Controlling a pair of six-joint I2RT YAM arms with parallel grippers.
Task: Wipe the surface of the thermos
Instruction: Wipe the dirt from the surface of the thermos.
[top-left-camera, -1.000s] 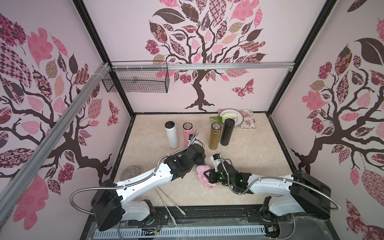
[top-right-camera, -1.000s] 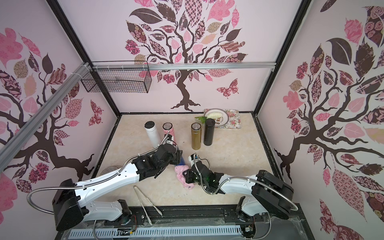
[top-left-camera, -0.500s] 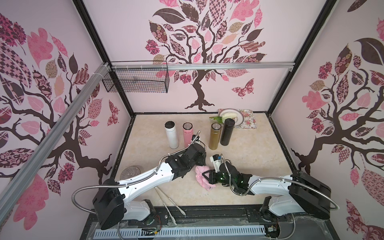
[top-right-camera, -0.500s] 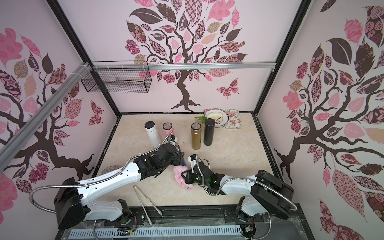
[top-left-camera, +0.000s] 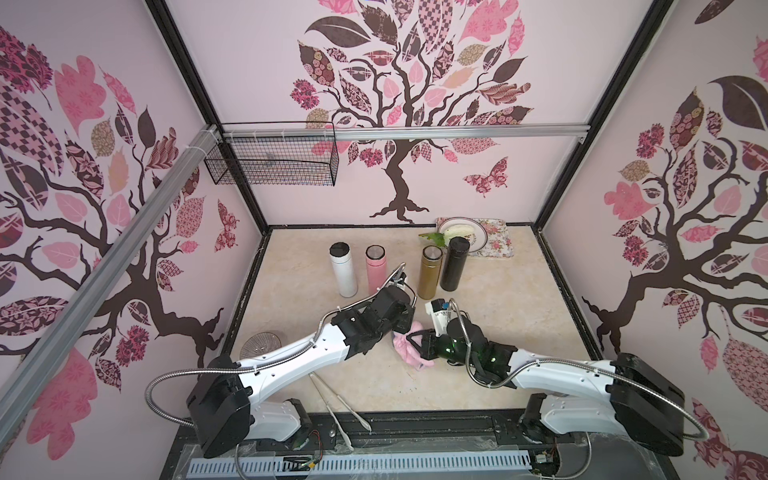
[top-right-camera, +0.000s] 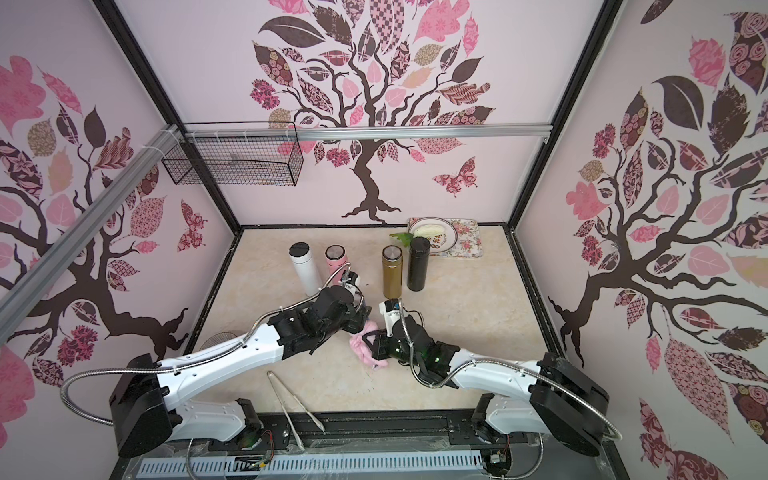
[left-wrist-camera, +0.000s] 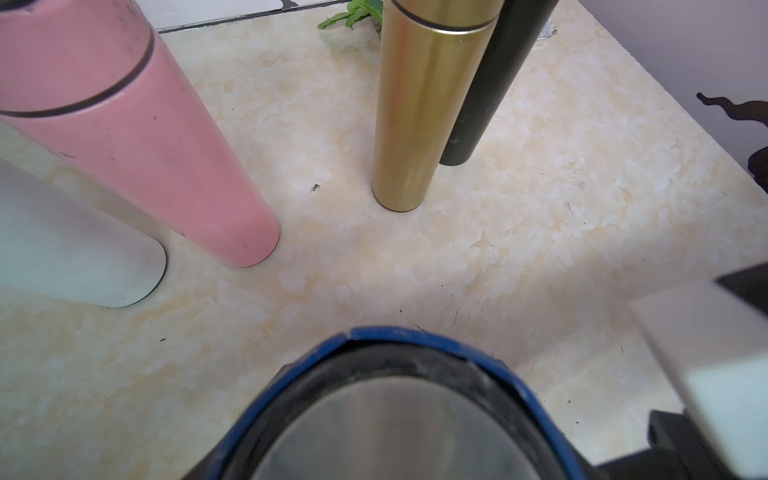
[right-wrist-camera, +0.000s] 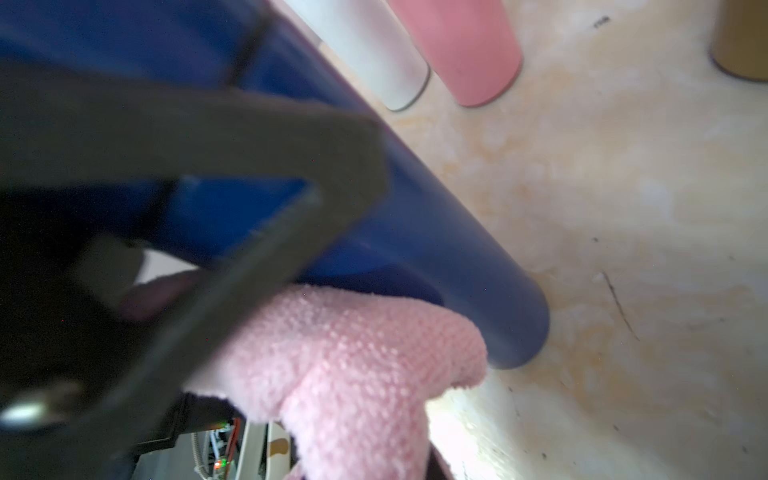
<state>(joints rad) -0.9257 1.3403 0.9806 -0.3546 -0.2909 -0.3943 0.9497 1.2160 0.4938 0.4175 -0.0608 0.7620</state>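
1. A blue cylindrical thermos (right-wrist-camera: 415, 232) with a steel-faced cap was seen standing upright near the middle of the beige marbled tabletop (top-left-camera: 519, 324). Its base was shown resting on the surface in the right wrist view.
2. The left pincer (top-left-camera: 404, 323) was clamped on the blue cylindrical thermos from above. In the left wrist view, the cap was seen directly beneath the camera.
3. The right pincer (top-left-camera: 417, 338) was closed on a pink fluffy cloth (top-left-camera: 409, 353). The cloth was pressed against the lower side of the thermos, on the side facing the near edge.
4. Four more flasks were stood in a row nearer the far edge: a white flask (top-left-camera: 344, 270), a pink flask (top-left-camera: 376, 270), a gold flask (top-left-camera: 430, 272) and a black flask (top-left-camera: 455, 264). The last two were set just beside each other.
5. A round patterned plate (top-left-camera: 478, 237) was seen on a floral tray (top-left-camera: 498, 245) by the far edge, towards the right corner.
6. Metal tongs (top-left-camera: 336, 399) were laid at the near edge.
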